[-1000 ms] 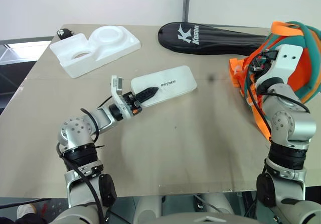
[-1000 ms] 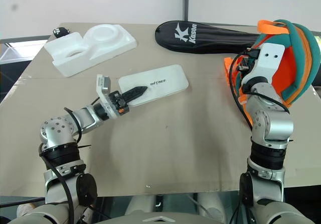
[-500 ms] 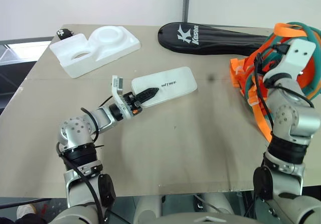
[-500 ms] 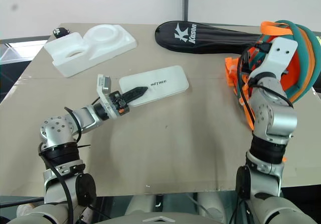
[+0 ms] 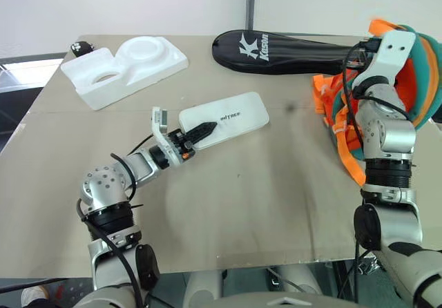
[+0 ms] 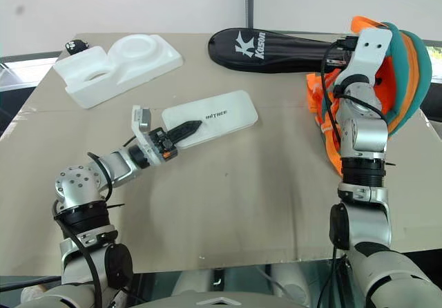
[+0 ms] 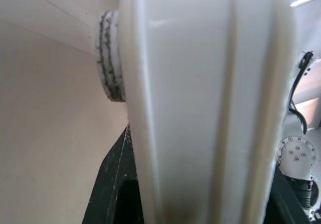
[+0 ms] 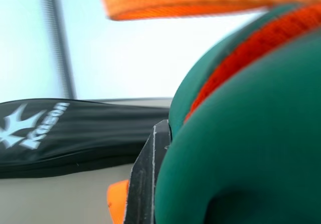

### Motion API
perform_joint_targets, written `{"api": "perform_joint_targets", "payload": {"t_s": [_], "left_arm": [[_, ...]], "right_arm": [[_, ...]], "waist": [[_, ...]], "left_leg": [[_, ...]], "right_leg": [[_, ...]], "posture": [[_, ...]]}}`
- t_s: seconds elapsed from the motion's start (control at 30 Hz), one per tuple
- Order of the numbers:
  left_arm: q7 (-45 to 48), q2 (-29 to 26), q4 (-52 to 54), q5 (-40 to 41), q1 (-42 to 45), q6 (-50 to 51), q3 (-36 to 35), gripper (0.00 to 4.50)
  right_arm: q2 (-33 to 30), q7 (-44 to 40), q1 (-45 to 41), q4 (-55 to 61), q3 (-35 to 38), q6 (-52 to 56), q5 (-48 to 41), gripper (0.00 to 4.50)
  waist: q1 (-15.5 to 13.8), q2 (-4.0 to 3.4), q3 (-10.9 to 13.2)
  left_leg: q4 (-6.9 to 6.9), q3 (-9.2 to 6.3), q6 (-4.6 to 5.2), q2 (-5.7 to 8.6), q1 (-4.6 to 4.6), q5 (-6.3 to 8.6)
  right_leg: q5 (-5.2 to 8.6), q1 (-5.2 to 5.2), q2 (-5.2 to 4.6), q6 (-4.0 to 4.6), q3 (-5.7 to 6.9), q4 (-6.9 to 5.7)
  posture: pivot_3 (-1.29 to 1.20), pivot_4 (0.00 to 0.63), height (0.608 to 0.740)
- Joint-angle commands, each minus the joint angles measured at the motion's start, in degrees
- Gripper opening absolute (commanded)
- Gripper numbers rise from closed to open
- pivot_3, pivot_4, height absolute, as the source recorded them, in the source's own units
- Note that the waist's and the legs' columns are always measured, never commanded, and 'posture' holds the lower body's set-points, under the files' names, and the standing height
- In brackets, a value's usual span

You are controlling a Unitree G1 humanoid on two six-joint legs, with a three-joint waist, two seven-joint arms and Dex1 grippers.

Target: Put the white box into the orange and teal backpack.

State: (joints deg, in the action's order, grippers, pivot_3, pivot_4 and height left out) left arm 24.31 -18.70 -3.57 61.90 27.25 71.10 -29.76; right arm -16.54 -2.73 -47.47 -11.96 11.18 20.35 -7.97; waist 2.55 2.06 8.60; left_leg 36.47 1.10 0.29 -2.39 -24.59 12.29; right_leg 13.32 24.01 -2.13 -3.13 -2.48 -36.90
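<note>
The left pincer (image 5: pixel 198 130) is nearest, low over the table (image 5: pixel 262 184). It is closed on the near end of the white box (image 5: pixel 224 119): one black finger (image 5: pixel 202 128) lies on top of the lid, and in the left wrist view the box (image 7: pixel 200 98) passes between the two black fingers. The box is held up above the table, near the middle, with its dark lettering facing up.

To the right, the orange and teal backpack (image 6: pixel 400 73) stands at the right edge of the table, with orange straps (image 5: pixel 345 149) hanging down in front of it. The right pincer (image 6: pixel 352 42) is raised against the backpack, and its fingers are closed. In the right wrist view one black finger (image 8: pixel 145 184) presses on teal fabric (image 8: pixel 251 148), but I cannot tell if the pincer really holds it.

Farther back lie a black racket case (image 5: pixel 290 45) and, at the far left, a white foam tray (image 5: pixel 124 66).
</note>
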Motion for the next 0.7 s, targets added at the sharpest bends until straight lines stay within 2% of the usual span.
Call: {"api": "perform_joint_targets", "payload": {"t_s": [0.03,0.2,0.43,0.5,0.57,0.7], "left_arm": [[-1.2,-0.1,2.6,0.4,0.4,-6.9,-3.1,1.06],[-3.4,-1.5,1.0,-0.7,1.2,-13.2,-5.4,1.06],[-3.2,-7.3,2.0,-0.7,-1.2,-16.0,-7.5,1.06],[-2.6,-8.9,2.6,-0.1,-2.2,-16.2,-7.8,1.06],[1.0,-13.0,5.6,-1.6,-4.8,-17.5,-7.4,1.06],[7.7,-17.7,9.7,-3.4,-7.6,-24.2,-8.8,1.06]], "right_arm": [[-0.6,-13.0,-3.3,5.3,-4.2,-5.1,-4.6,0.02],[-0.5,-28.0,-6.7,11.0,-7.2,-3.6,-13.4,0.02],[-3.3,-40.2,-4.2,22.2,-12.5,8.0,-23.3,0.02],[-5.2,-42.0,-2.3,24.0,-14.4,8.9,-22.6,0.02],[-7.5,-44.0,1.2,25.8,-15.3,10.5,-23.1,0.02],[-10.0,-45.4,4.6,28.7,-14.0,12.9,-25.7,0.02]], "waist": [[0.1,-0.01,0.0],[-0.2,-0.13,0.1],[-0.4,-0.15,0.1],[-0.5,-0.14,0.1],[-0.8,-0.08,0.1],[-1.2,0.05,0.2]], "left_leg": [[0.0,0.01,0.0,0.0,0.03,0.0],[-0.01,-0.02,0.0,-0.03,-0.03,0.0],[-0.08,-0.1,-0.01,-0.03,-0.18,0.0],[-0.08,-0.13,-0.01,-0.03,-0.19,0.01],[-0.07,-0.11,-0.01,0.0,-0.19,0.01],[-0.04,-0.08,0.0,0.05,-0.16,0.01]], "right_leg": [[0.0,0.0,0.02,0.0,-0.02,-0.01],[0.0,0.01,0.03,0.0,0.02,0.0],[0.0,0.02,-0.01,0.0,0.14,0.06],[0.01,0.01,-0.02,0.01,0.17,0.07],[0.01,0.01,-0.08,0.0,0.18,0.11],[0.01,0.01,-0.14,0.01,0.2,0.16]], "posture": [[0.0,0.15,0.74],[0.0,0.15,0.74],[0.0,0.15,0.74],[0.0,0.15,0.74],[0.0,0.15,0.74],[0.0,0.15,0.74]]}}
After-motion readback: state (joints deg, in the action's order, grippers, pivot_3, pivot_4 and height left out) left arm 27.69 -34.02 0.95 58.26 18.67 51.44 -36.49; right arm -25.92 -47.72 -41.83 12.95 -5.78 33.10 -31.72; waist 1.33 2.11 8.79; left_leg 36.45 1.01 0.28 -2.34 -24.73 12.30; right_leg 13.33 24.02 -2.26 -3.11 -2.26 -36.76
